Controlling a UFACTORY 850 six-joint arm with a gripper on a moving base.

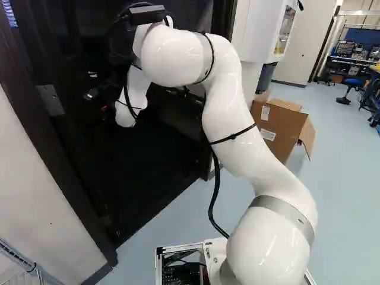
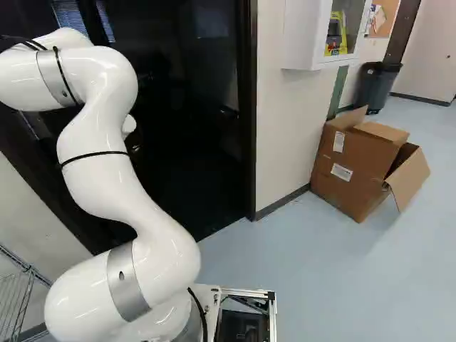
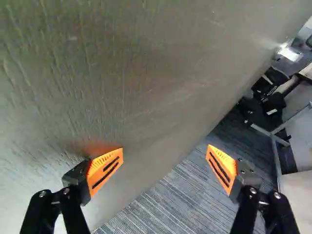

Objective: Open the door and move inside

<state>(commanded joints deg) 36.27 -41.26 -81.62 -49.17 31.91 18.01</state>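
Two spread fingers point(image 3: 106, 170) near door edge point(image 3: 158, 173).

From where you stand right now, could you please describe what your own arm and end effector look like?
My arm is glossy white with rounded segments and smooth grey bands at some joints. Thin black straps circle it, and a black cable runs alongside. The end effector is black, with two fingers carrying bright orange, wedge-like pads marked with dark slots.
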